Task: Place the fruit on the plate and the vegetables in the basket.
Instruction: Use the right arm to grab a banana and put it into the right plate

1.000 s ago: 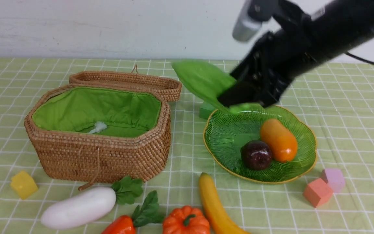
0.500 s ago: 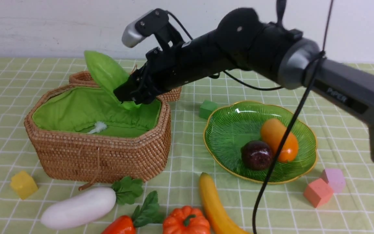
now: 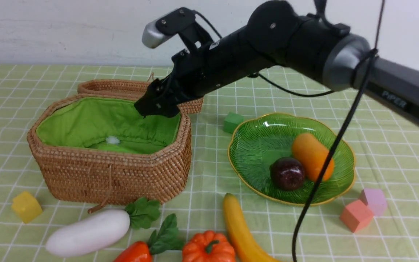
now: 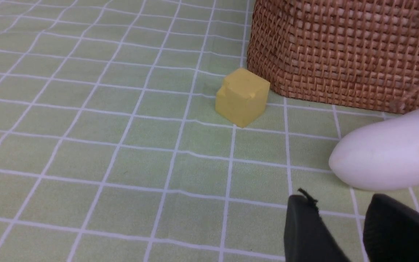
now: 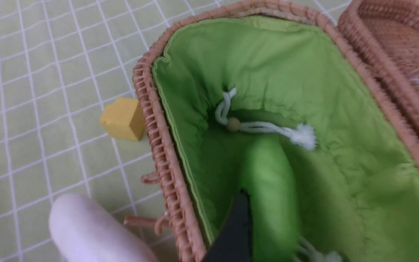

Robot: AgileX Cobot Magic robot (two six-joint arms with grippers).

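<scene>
My right gripper point(image 3: 156, 105) hangs open over the wicker basket point(image 3: 115, 174), its fingers wide apart. Below it the green gourd point(image 5: 271, 189) lies loose on the basket's green lining, blurred. The green plate point(image 3: 256, 145) holds the mango point(image 3: 311, 156) and the mangosteen point(image 3: 287, 173). Along the table's front lie the banana point(image 3: 240, 229), the white radish point(image 3: 87, 233), the carrot point(image 3: 135, 253) and the pumpkin point(image 3: 208, 247). My left gripper point(image 4: 340, 203) is open and empty, low over the cloth just short of the radish point(image 4: 387, 160); it is out of the front view.
The basket's lid point(image 3: 140, 89) lies open behind it. A yellow cube point(image 3: 26, 206) sits left of the basket, a green cube point(image 3: 232, 122) behind the plate, pink point(image 3: 355, 215) and purple point(image 3: 374, 200) cubes at the right. The right arm's cable hangs across the plate.
The right arm swung left from above the plate to over the basket with the gourd. Its jaws then opened, and the gourd now lies inside the basket.
</scene>
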